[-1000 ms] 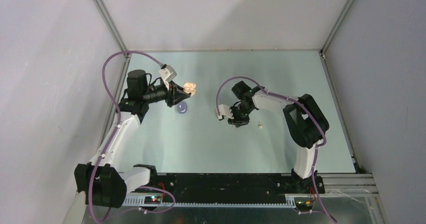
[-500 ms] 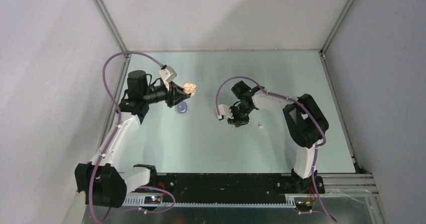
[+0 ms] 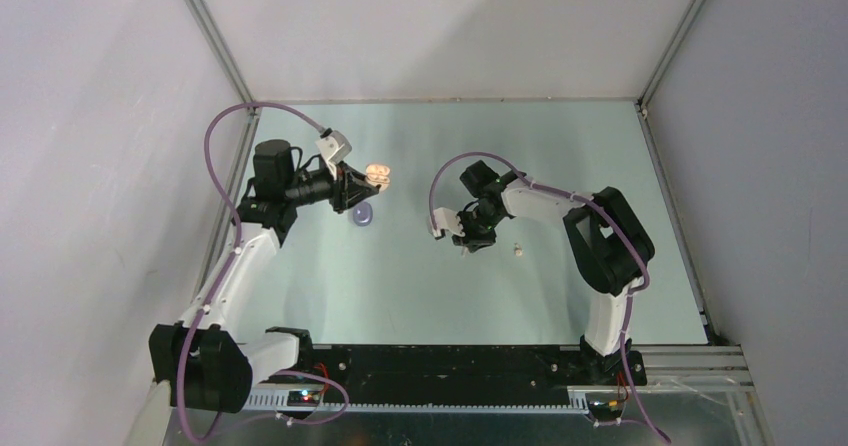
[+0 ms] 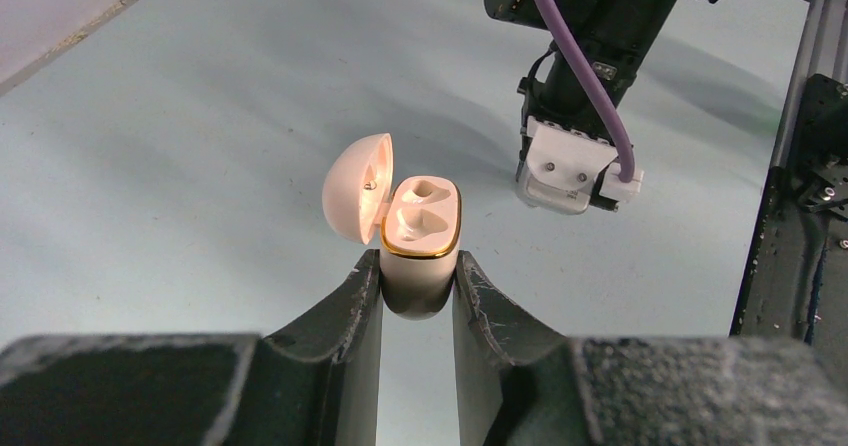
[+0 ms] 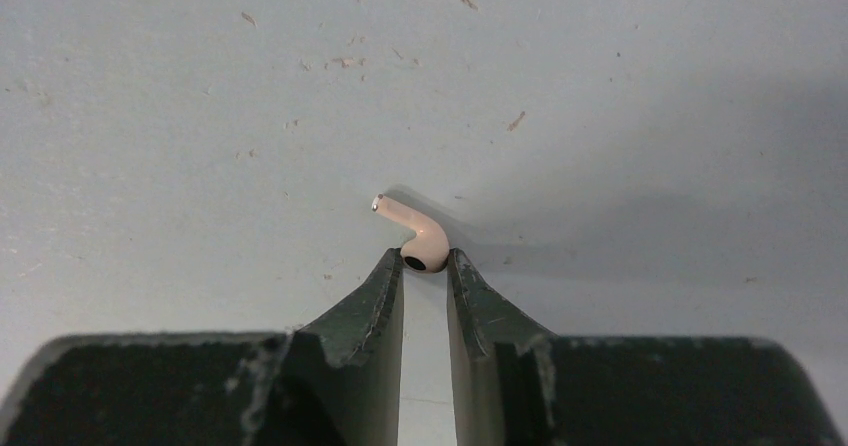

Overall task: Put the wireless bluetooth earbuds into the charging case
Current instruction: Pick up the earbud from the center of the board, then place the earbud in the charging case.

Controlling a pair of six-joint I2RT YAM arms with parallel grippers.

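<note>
My left gripper (image 4: 418, 278) is shut on the pale pink charging case (image 4: 420, 251) and holds it upright above the table. Its lid (image 4: 355, 186) hangs open to the left, and the gold-rimmed sockets are empty. It also shows in the top view (image 3: 378, 176). My right gripper (image 5: 425, 262) is shut on a pale pink-white earbud (image 5: 418, 234), pinching its round head with the stem pointing up-left, at or just above the table surface. In the top view this gripper (image 3: 466, 248) is right of centre. A second white earbud (image 3: 518, 251) lies on the table just to its right.
A small lavender round thing (image 3: 363, 216) lies on the table below the left gripper. The right arm's white wrist camera block (image 4: 575, 166) hangs beyond and to the right of the held case in the left wrist view. Metal frame posts stand at the table's corners.
</note>
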